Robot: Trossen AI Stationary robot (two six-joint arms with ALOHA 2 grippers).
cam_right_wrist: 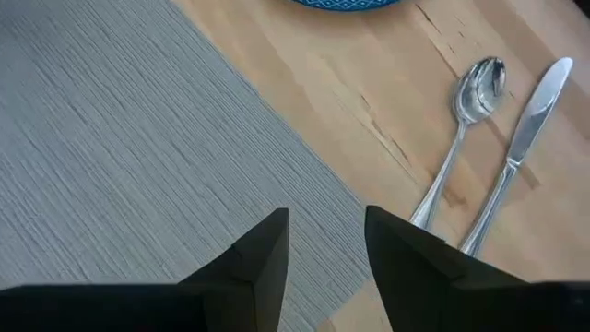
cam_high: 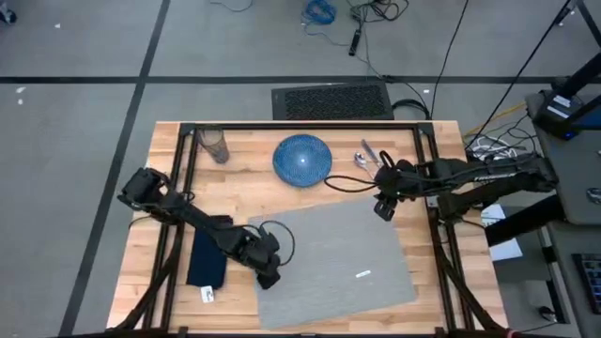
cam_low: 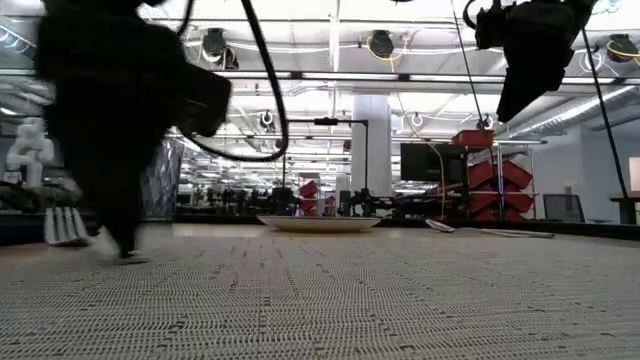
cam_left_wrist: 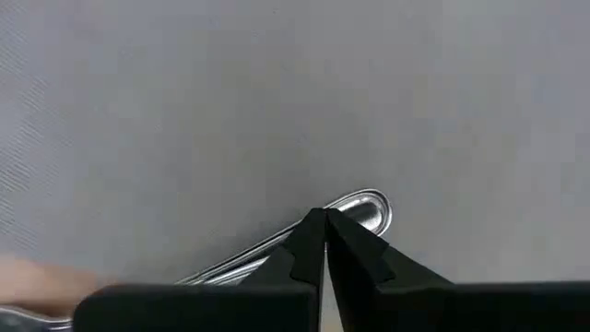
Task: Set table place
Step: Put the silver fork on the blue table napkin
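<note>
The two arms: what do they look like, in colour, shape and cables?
Both arms are black and slim, built of jointed segments. A black cable loops out near the left gripper, and another curves from the right gripper toward the plate. The fingers are black, tapered wedges.

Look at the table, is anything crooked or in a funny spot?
Yes. The grey placemat lies tilted, not square with the table. The blue plate, spoon and knife sit off it, on bare wood.
</note>
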